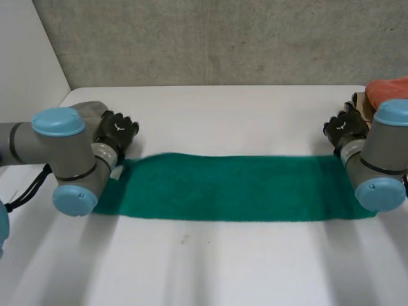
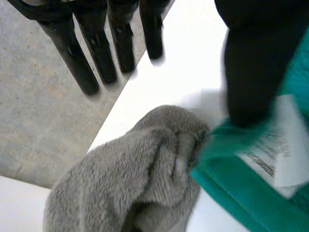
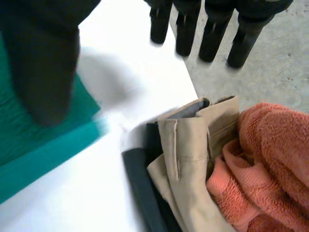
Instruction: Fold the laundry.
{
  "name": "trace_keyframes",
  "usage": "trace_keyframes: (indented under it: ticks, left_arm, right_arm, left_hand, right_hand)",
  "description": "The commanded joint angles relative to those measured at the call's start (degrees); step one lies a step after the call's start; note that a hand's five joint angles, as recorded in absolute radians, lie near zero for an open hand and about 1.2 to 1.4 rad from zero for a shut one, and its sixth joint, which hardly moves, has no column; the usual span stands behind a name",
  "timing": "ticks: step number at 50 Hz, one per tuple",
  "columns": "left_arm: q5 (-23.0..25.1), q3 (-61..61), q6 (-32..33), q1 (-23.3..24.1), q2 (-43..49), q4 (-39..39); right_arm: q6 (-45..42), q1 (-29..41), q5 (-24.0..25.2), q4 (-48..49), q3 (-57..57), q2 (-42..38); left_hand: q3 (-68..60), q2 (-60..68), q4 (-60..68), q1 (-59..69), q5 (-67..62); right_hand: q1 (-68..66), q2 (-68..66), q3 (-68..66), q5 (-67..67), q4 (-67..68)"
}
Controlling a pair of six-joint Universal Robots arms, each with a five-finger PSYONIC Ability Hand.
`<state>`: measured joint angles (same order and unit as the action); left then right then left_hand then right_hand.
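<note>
A long green towel [image 1: 229, 188] lies flat on the white table [image 1: 223, 115]. It is folded into a thin strip that goes from one arm to the other. One short end lies by the left arm [image 1: 60, 153]. The other short end lies by the right arm [image 1: 382, 159].

The left hand [image 1: 118, 131] is at the far corner of the towel's left end. Seen from the left wrist, its fingers [image 2: 72, 53] are straight and spread out over the table edge, holding nothing. Its thumb [image 2: 251, 72] points down at the towel corner, well apart from the fingers. It may be touching the towel there, but it is hard to tell. A white tag [image 2: 280, 145] with small print sits on that corner, just beside the thumb. A fuzzy grey cloth [image 2: 130, 174] lies in a lump right against the corner.

The right hand [image 1: 344, 126] is at the far corner of the towel's right end. Seen from the right wrist, its fingers [image 3: 212, 34] are straight too and hold nothing. They reach past the table edge. Its thumb [image 3: 43, 63] hangs over the green corner, far from the fingers.

Near the right hand is a small pile of laundry at the table's edge. An orange towel [image 3: 270, 159] is bunched up there. Tan clothes [image 3: 193, 145] lie next to it and touch it. A dark cloth [image 3: 145, 188] sticks out from under the tan clothes. The pile is near the green towel but does not touch it.
</note>
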<state>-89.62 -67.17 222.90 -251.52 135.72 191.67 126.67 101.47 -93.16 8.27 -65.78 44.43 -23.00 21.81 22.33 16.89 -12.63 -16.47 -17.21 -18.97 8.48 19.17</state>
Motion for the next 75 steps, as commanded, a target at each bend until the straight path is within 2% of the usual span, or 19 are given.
trace_keyframes:
  ticks: [1, 6, 10, 15, 20, 27, 38, 41, 42, 43, 45, 49, 53, 60, 64, 66, 69, 70, 75]
  left_arm:
    - [-0.2, -0.6, -1.2, 2.0, -1.2, -0.2]
    - [0.0, -5.9, -4.3, 2.3, -9.7, -0.5]
    - [0.7, -13.1, -8.0, 2.0, -17.4, -0.5]
    - [1.4, -21.7, -12.8, 1.8, -24.9, 1.6]
    - [4.9, -29.7, -18.0, 1.4, -28.9, 6.5]
    - [6.9, -33.7, -19.5, 0.0, -29.0, 10.7]
    - [6.9, -34.1, -19.6, -0.3, -28.3, 11.0]
    - [6.9, -34.1, -19.6, -0.3, -28.2, 11.0]
    - [6.9, -34.1, -19.6, -0.3, -28.2, 11.0]
    - [6.8, -34.1, -19.6, -0.3, -28.2, 11.0]
    - [6.8, -34.2, -19.6, -0.3, -28.2, 11.0]
    - [6.7, -34.6, -19.6, 0.0, -28.3, 11.0]
    - [6.7, -35.5, -19.6, 0.0, -29.5, 11.0]
    - [6.7, -36.8, -19.6, -0.8, -31.7, 11.0]
    - [6.6, -37.0, -19.7, -1.3, -32.5, 11.0]
    - [6.4, -37.1, -19.7, -1.6, -33.1, 11.0]
    - [6.4, -37.1, -19.8, -1.7, -33.7, 11.0]
    - [6.4, -37.1, -20.0, -1.7, -34.0, 11.0]
    - [6.4, -37.2, -21.3, -1.6, -34.4, 11.0]
  right_arm:
    - [5.4, 2.5, -0.9, -0.4, -0.6, 2.5]
    - [13.0, 2.2, 0.9, -0.9, -7.5, 10.4]
    - [16.4, 1.4, 5.9, -1.8, -14.7, 17.5]
    - [17.1, -6.9, 13.2, -9.1, -23.2, 25.8]
    - [16.7, -13.2, 18.4, -15.0, -28.7, 27.6]
    - [16.2, -16.8, 24.0, -10.0, -35.4, 27.4]
    - [16.2, -17.3, 24.1, -0.7, -38.3, 21.9]
    - [16.1, -17.2, 24.3, 0.3, -38.0, 20.2]
    - [15.6, -17.3, 23.8, 0.9, -37.7, 19.5]
    - [15.4, -17.4, 23.5, 1.5, -37.4, 19.5]
    - [15.1, -17.9, 22.7, 3.2, -37.8, 19.6]
    - [12.8, -20.2, 16.9, 10.1, -38.5, 22.4]
    - [8.8, -22.8, 14.2, 10.3, -38.1, 26.9]
    - [-7.8, -26.8, 12.2, 9.9, -34.5, 24.5]
    - [-10.2, -20.8, 12.9, 11.8, -33.8, 24.7]
    - [-9.0, -11.7, 14.1, 14.6, -32.2, 24.6]
    - [-7.7, -3.7, 16.4, 18.9, -31.7, 24.6]
    - [-6.8, 1.8, 18.6, 22.2, -31.7, 24.6]
    - [-6.2, 13.4, 25.9, 28.2, -31.6, 23.3]
  left_hand:
    - [13.0, -11.8, -12.3, -6.9, 12.6]
    - [13.0, -11.8, -12.3, -6.9, 12.6]
    - [13.0, -11.8, -12.3, -6.9, 12.6]
    - [13.0, -11.8, -12.3, -6.9, 12.6]
    - [13.0, -11.8, -12.3, -6.9, 12.6]
    - [13.0, -11.8, -12.3, -6.9, 12.6]
    - [13.0, -11.8, -12.3, -6.9, 12.6]
    - [13.0, -11.8, -12.3, -6.9, 12.6]
    - [13.0, -11.8, -12.3, -6.9, 12.6]
    - [13.0, -11.8, -12.3, -6.9, 12.6]
    - [13.0, -11.8, -12.3, -6.9, 12.6]
    - [13.0, -11.8, -12.3, -6.9, 12.6]
    - [13.0, -11.8, -12.3, -6.9, 12.6]
    - [13.0, -11.8, -12.3, -6.9, 12.6]
    - [13.0, -11.8, -12.3, -6.9, 12.6]
    - [13.0, -11.8, -12.3, -6.9, 12.6]
    - [13.0, -11.8, -12.3, -6.9, 12.6]
    - [13.0, -11.8, -12.3, -6.9, 12.6]
    - [13.0, -11.8, -12.3, -6.9, 12.6]
  right_hand:
    - [6.5, 7.2, 9.0, -8.5, -9.2]
    - [6.5, 7.2, 9.0, -8.5, -9.2]
    - [6.5, 7.2, 9.0, -8.5, -9.2]
    - [2.5, 3.3, 5.0, -4.6, -5.2]
    - [-9.2, -8.5, -6.7, 7.2, 6.5]
    - [-12.1, -11.4, -9.6, 10.1, 9.4]
    - [-12.8, -12.0, -10.3, 10.8, 10.1]
    - [-19.7, -18.9, -17.2, 17.6, 17.0]
    - [-47.3, -46.6, -44.8, 45.3, 44.6]
    - [-63.4, -62.6, -60.9, 61.4, 60.7]
    - [-63.5, -62.8, -61.0, 61.5, 60.8]
    - [-63.5, -62.8, -61.0, 61.5, 60.8]
    - [-63.5, -62.8, -61.0, 61.5, 60.8]
    - [-63.5, -62.8, -61.0, 61.5, 60.8]
    - [-63.5, -62.8, -61.0, 61.5, 60.8]
    - [-63.5, -62.8, -61.0, 61.5, 60.8]
    - [-63.5, -62.8, -61.0, 61.5, 60.8]
    - [-63.5, -62.8, -61.0, 61.5, 60.8]
    - [-63.5, -62.8, -61.0, 61.5, 60.8]
